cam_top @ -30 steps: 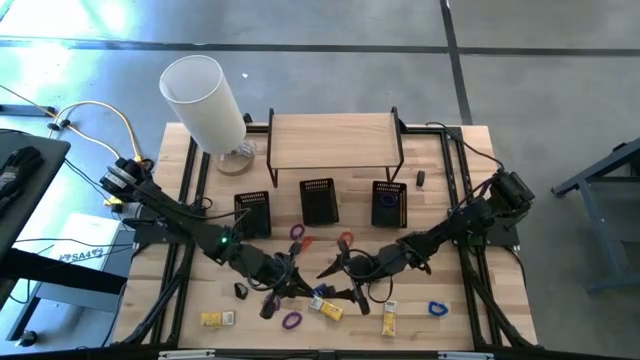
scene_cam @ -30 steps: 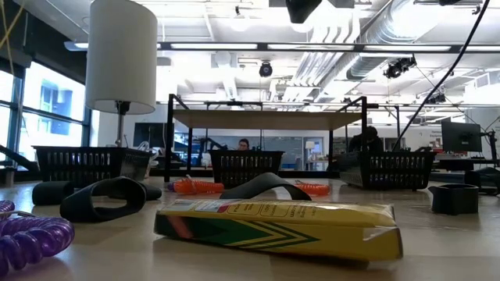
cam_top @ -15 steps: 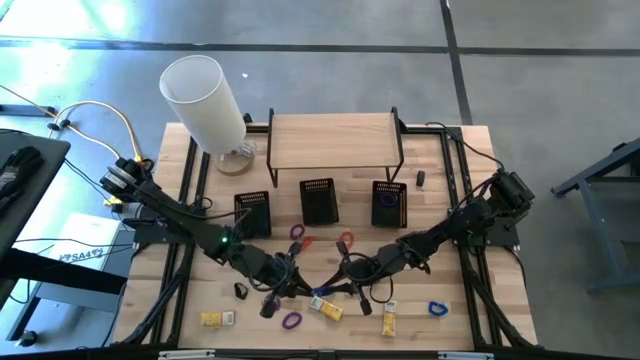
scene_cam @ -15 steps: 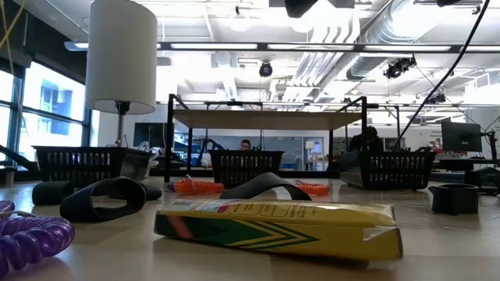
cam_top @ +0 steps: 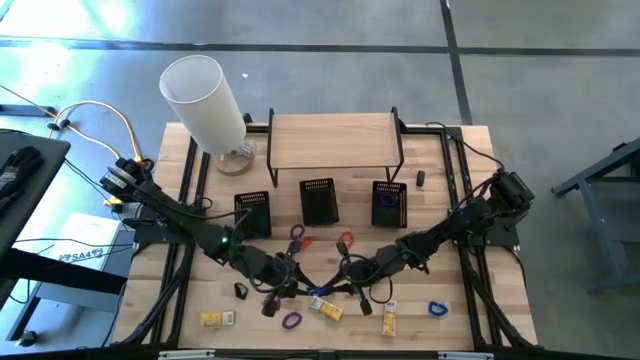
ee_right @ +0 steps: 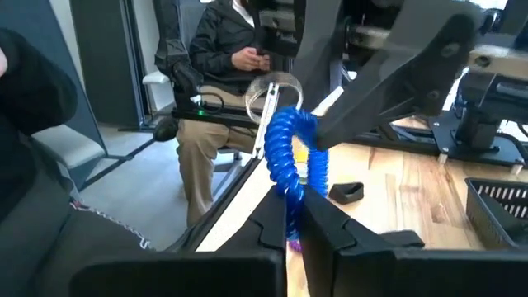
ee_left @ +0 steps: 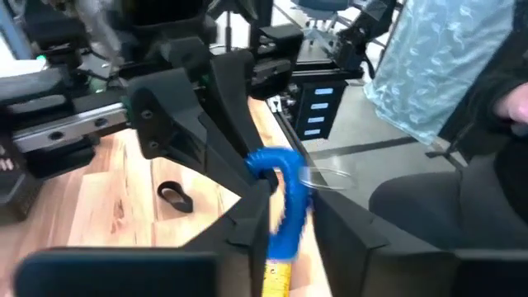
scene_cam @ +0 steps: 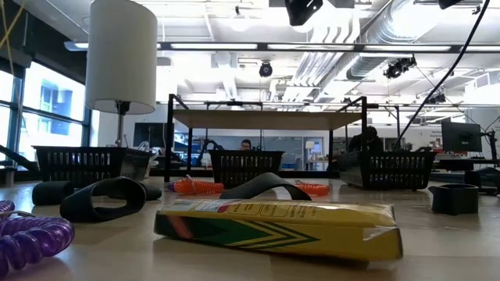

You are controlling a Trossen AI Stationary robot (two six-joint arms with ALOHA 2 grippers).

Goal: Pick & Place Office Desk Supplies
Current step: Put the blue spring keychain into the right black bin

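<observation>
A blue coiled band is between both grippers, above the table's near middle. It also shows in the right wrist view. My left gripper comes from the left and my right gripper from the right. They meet tip to tip, the right one shut on the band, the left one opening. A yellow crayon box lies on the table just below them. A purple coiled band, a black clip and small yellow-and-white blocks lie near the front edge. My left gripper is letting go of the blue band's lower coils between its two fingers, coming nearly level from the table's left. The band stands up out of the fingers, clear of the table. My right gripper pinches the band's other end between its two fingers, coming nearly level from the table's right. The band's coils rise above its fingertips toward the left gripper's fingers.
Three black baskets stand mid-table before a wooden shelf. A tall white cylinder stands far left. Purple and red-orange bands lie by the baskets. Another blue band lies near right. A seated person is beyond the table.
My right gripper, open a second ago, has shut on the blue band. The left gripper has begun to open, almost still.
</observation>
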